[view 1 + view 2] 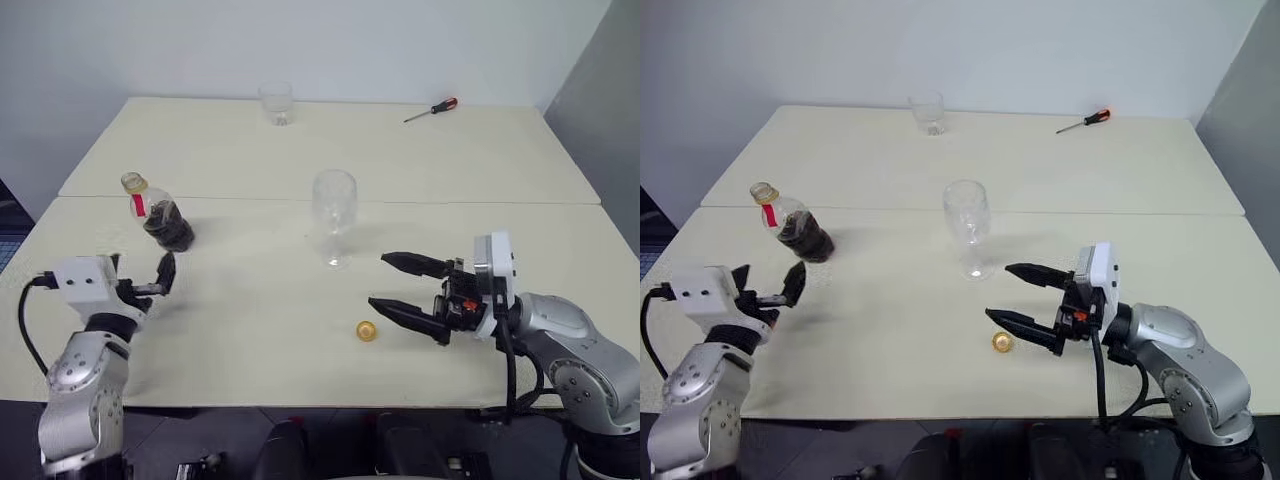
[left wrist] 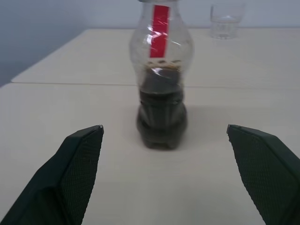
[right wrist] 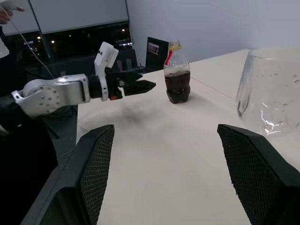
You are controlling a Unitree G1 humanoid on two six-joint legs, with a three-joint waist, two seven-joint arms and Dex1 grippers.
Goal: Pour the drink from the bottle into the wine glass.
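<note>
While the bottle [image 1: 160, 215] stands upright on the table [image 1: 260, 330] toward its left side, it has no cap on: small clear plastic, bulbous ribbed body, narrow neck, red label strip, open yellowish rim. The drink [image 2: 161, 112], dark brown and almost black, fills roughly the lower half. The wine glass [image 1: 334, 215] stands upright near the table's middle, clear, empty, rounded bowl on a thin stem and round foot, well apart from the bottle. A small yellow cap [image 1: 366, 330] lies on the table in front of the glass, just beside the right gripper's lower finger. At the far edge stand a short clear tumbler [image 1: 276, 101] and, further right, a red-handled screwdriver [image 1: 432, 109]. Left gripper [image 1: 160, 275] sits just in front of the bottle, 2 fingers spread wide, grasping nothing, bottle centred between them but apart. Right gripper [image 1: 405, 285] points left, fingers released and parted, empty, near the glass's foot. Nothing stands between bottle and glass.
</note>
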